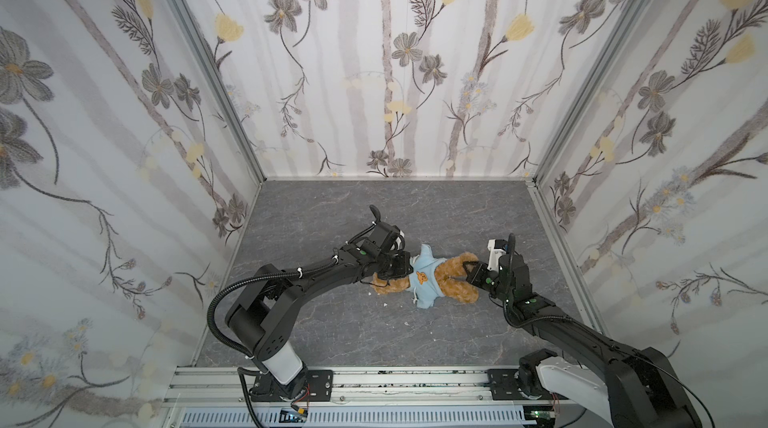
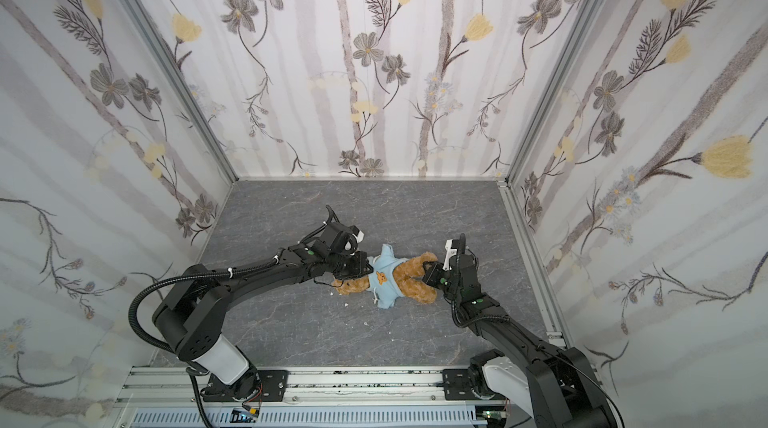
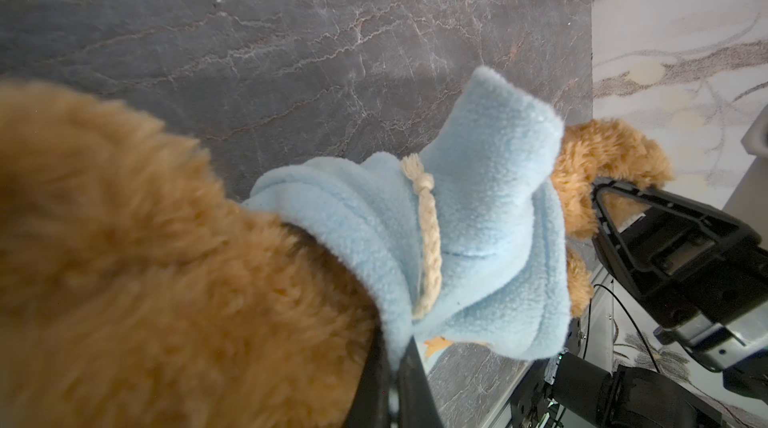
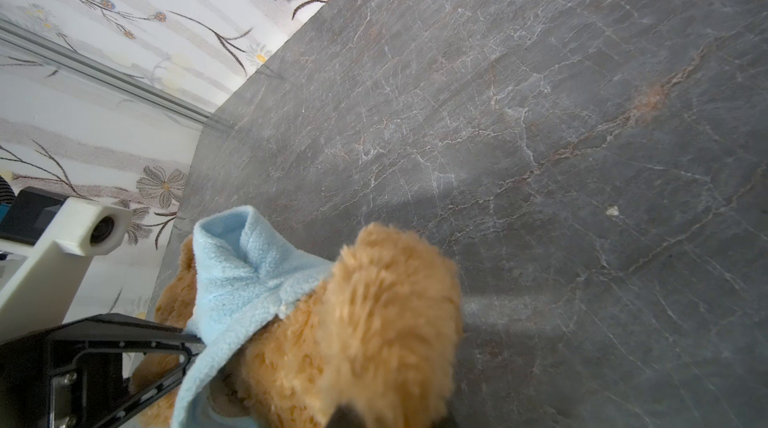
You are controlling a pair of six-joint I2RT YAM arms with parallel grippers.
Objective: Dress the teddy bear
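1. Enclosure: three floral-print wall panels (image 1: pixel 374 72) around a grey marble-look tabletop (image 1: pixel 374 334). On the tabletop inside them is one small fluffy golden-brown teddy bear (image 1: pixel 453 284), near the middle, between the two arms. It lies on its back, head toward the left arm and legs toward the right arm.
2. The bear wears one light-blue fleece hooded top (image 1: pixel 424 280), pulled over the torso. The legs are bare fur, and the head is partly hidden under the left gripper.
3. Left gripper (image 3: pixel 395 376): jaws closed tight, pinching the top's light-blue fabric at the neck end. Fabric shows between the fingers in the left wrist view.
4. Right gripper (image 1: pixel 467 270): jaws closed, sitting between the bear's two legs, and it looks clamped on leg fur. The contact spot is mostly hidden in the right wrist view.
5. Counts: 1 bear, 1 top, 2 arms, 1 cream braided drawstring (image 3: pixel 430 239) visible in the left wrist view, and at least 3 small white specks (image 1: pixel 385 304) on the tabletop near the bear.
6. Markings: one orange embroidered bear-face emblem (image 1: pixel 422 277) on the top's chest.
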